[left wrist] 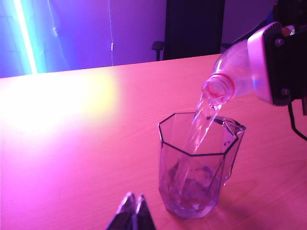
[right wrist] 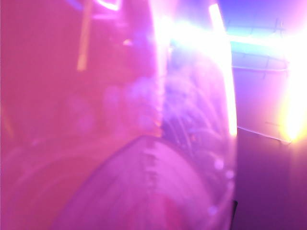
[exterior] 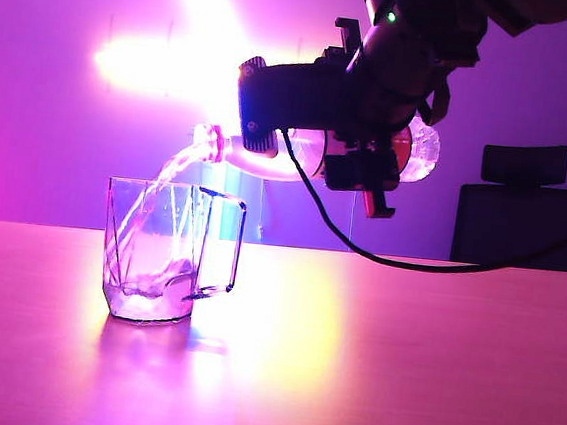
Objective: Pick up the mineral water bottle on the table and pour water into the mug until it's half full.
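The mineral water bottle (exterior: 299,159) lies tipped nearly level above the table (exterior: 399,364), with my right gripper (exterior: 363,165) shut around its body. Its red-ringed neck (left wrist: 221,88) points down over the rim of the clear faceted mug (exterior: 159,251). A stream of water (left wrist: 201,120) runs from the mouth into the mug (left wrist: 196,163), where a shallow pool has gathered at the bottom. In the right wrist view the bottle (right wrist: 120,143) fills the picture and hides the fingers. My left gripper (left wrist: 133,203) is shut and empty, low over the table off to the left of the mug.
A dark office chair (exterior: 530,211) stands behind the table's far right edge. The right arm's black cable (exterior: 409,263) hangs down to table level. A strong light (exterior: 167,61) glares behind the mug and reflects off the tabletop.
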You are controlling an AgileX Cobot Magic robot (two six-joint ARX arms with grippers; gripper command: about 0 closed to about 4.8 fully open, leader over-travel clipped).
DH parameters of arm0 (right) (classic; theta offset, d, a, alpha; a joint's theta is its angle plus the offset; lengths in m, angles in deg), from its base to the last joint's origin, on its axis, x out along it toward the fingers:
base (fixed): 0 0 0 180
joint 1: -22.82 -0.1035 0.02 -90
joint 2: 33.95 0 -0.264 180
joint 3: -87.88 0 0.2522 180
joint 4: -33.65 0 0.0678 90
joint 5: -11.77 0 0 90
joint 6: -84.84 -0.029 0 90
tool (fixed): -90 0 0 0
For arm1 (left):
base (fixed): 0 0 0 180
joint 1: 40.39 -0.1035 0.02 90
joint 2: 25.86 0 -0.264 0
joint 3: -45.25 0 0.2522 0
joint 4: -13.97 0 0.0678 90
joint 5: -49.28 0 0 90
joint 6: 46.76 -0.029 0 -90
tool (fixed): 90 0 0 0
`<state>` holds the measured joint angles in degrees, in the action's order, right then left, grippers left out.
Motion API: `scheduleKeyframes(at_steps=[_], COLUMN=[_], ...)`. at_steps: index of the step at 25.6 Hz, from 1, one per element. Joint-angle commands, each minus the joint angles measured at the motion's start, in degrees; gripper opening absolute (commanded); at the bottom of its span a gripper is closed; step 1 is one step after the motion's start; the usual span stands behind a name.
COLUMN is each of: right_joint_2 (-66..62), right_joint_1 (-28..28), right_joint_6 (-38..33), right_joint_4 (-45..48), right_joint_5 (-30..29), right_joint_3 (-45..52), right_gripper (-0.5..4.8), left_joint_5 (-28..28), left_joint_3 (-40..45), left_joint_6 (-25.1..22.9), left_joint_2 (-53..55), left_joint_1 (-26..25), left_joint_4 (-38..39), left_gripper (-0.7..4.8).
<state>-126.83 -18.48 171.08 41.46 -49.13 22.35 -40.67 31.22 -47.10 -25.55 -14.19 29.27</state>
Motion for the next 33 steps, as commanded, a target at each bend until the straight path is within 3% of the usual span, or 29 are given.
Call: scheduleKeyframes(at_steps=[1, 16, 25, 31, 33], right_joint_2=[0.59, 0.59, 0.59, 0.72, 1.42], right_joint_1=[-0.13, -0.13, -0.85, -1.57, -1.55], right_joint_6=[-0.2, -0.2, -11.41, -25.42, -33.99], right_joint_4=[2.95, 2.91, 1.29, -2.08, -2.99], right_joint_5=[0.83, 1.01, 1.01, 0.37, -0.37], right_joint_3=[-0.61, -0.61, -0.61, -0.61, -0.59], right_gripper=[2.68, 2.69, 2.69, 2.69, 2.69], left_joint_5=[-0.24, -0.24, -0.24, -0.22, -0.24], left_joint_3=[-0.24, -0.24, -0.24, -0.24, -0.24], left_joint_6=[0.15, 0.15, 0.15, 0.15, 0.15], left_joint_2=[0.02, 0.02, 0.02, 0.02, 0.02], left_joint_1=[0.02, 0.02, 0.0, -0.07, -0.07], left_joint_4=[-0.33, -0.33, -0.33, -0.33, -0.33], left_gripper=[-0.02, -0.02, -0.02, -0.02, -0.02])
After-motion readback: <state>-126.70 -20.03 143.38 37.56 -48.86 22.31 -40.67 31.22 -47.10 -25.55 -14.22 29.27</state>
